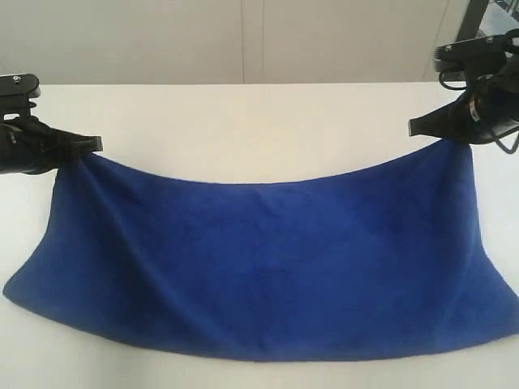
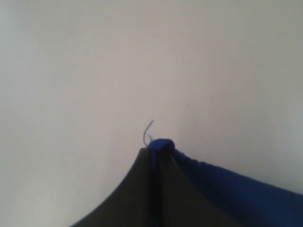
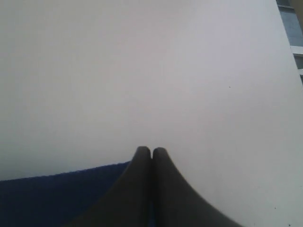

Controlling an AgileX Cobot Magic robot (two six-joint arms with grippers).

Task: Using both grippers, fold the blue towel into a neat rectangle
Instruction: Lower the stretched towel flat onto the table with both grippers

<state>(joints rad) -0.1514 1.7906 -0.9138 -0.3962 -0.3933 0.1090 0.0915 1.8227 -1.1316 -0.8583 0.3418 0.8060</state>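
Two corners of the blue towel (image 1: pixel 259 267) are pinched in my grippers. My left gripper (image 1: pixel 96 144) has its fingers pressed together on the far left corner, and my right gripper (image 1: pixel 413 127) is clamped on the far right corner. In the left wrist view a small nub of blue fabric pokes out past the closed fingertips, with a loose thread (image 2: pixel 147 130) curling up from it. In the right wrist view the fingertips meet tip to tip, and the towel's edge runs away from beside them.

Between the two held corners the far edge sags in a shallow curve, lowest about the middle. The side edges slant outward down to the near corners, which lie spread on the white table (image 1: pixel 243 113). The near edge bows toward the camera, and its right corner reaches the picture's border.

Beyond the far edge, bare tabletop runs back to the wall (image 1: pixel 243 40). Bare surface also fills the space ahead of both sets of fingertips.
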